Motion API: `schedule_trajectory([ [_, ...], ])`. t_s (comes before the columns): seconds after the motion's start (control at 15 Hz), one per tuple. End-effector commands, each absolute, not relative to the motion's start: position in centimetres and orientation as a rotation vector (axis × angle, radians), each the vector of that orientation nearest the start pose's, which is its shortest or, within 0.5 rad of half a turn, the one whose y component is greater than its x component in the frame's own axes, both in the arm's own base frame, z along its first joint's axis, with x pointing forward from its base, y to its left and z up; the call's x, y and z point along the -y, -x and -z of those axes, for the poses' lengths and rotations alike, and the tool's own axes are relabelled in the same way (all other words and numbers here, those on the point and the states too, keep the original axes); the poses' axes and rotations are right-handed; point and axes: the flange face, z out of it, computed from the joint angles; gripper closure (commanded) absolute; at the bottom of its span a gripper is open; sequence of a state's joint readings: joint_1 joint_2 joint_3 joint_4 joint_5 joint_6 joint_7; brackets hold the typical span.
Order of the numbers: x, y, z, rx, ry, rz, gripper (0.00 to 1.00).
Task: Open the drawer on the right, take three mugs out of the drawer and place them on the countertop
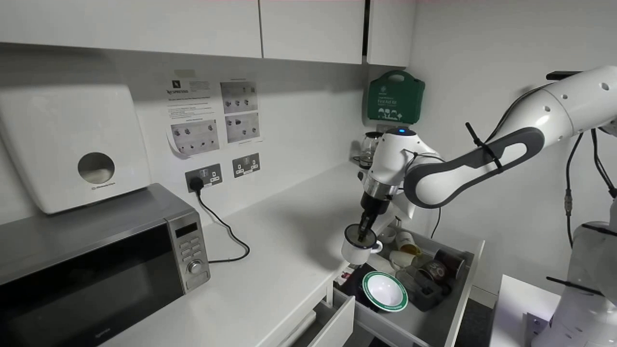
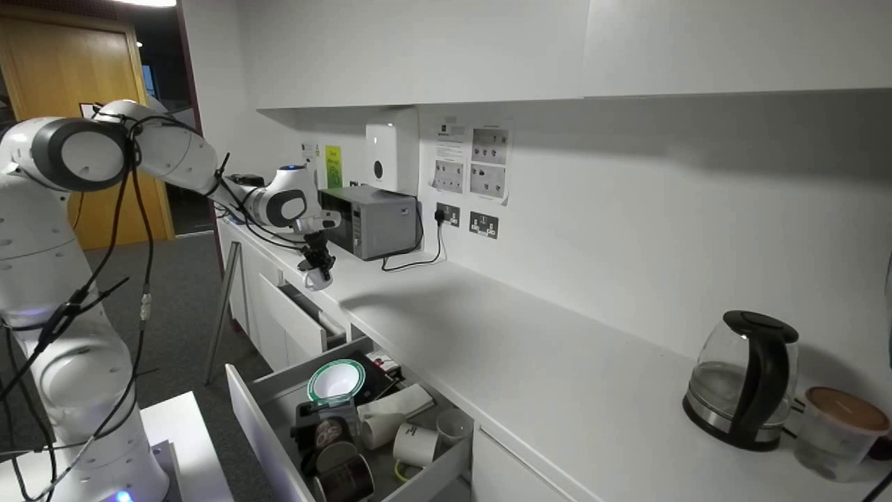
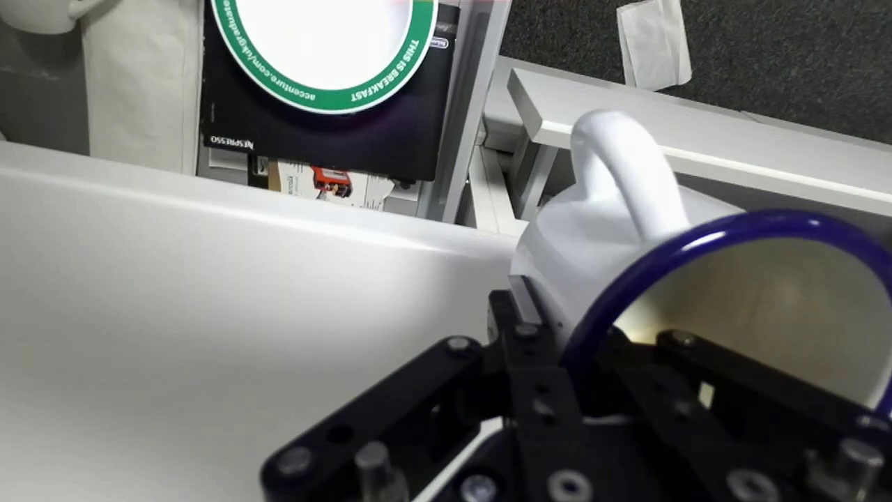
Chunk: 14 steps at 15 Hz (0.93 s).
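Observation:
My gripper is shut on the wall of a white mug with a dark blue rim, one finger inside the cup and one outside. The wrist view shows this mug tilted, its handle toward the open drawers. It hangs at the front edge of the countertop; its height above the surface is unclear. The drawer stands pulled out. Among its contents lie a white mug with yellow on it, a pale mug and a dark mug.
A green-rimmed plate lies on a black box in the drawer. A narrower drawer beside it is also open. On the countertop stand a microwave, a kettle and a lidded container. Wall cabinets hang above.

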State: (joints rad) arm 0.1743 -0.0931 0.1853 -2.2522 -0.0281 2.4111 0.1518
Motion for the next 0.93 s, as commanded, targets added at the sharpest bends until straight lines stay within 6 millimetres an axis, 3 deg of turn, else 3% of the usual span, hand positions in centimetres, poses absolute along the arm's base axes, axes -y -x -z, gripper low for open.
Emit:
schedule_trajectory([
  [0.0,-18.6,-52.9,-43.7,0.343,3.12,0.372,0.99],
  [0.87,-19.4,-59.4,-45.2,0.305,3.096,0.223,0.99],
])
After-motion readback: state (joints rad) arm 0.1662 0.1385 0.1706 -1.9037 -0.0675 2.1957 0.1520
